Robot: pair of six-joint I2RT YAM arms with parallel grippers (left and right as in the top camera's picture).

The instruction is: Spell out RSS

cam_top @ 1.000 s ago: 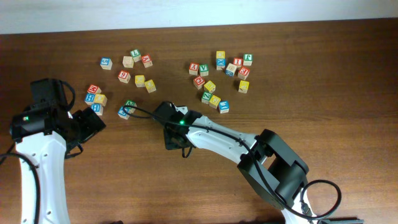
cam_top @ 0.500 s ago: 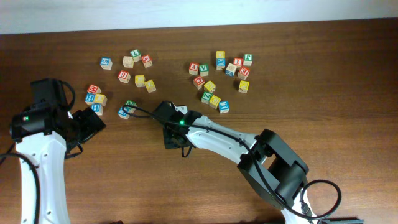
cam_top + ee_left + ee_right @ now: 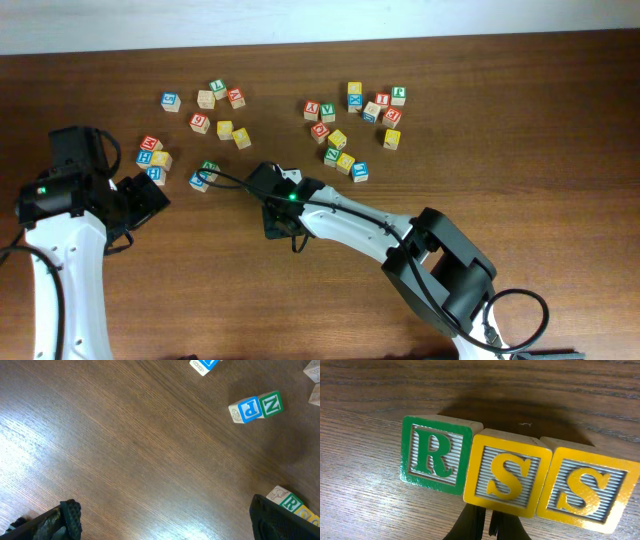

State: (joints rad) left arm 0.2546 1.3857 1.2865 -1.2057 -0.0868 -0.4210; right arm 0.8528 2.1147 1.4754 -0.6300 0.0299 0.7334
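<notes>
In the right wrist view three cubes stand touching in a row on the wooden table: a green-and-white R cube (image 3: 436, 454), a yellow S cube (image 3: 507, 473) and a second yellow S cube (image 3: 584, 487). My right gripper (image 3: 487, 522) is shut and empty, its fingertips just in front of the middle S cube. In the overhead view the right gripper (image 3: 283, 222) covers this row. My left gripper (image 3: 165, 520) is open and empty over bare wood; it also shows at the left in the overhead view (image 3: 150, 198). The R cube's corner (image 3: 291, 503) shows beside its right finger.
Several loose cubes lie in a left cluster (image 3: 205, 98) and a right cluster (image 3: 355, 120) at the back. More cubes (image 3: 153, 158) sit near the left gripper. A blue P cube (image 3: 248, 409) touches a green Z cube (image 3: 270, 403).
</notes>
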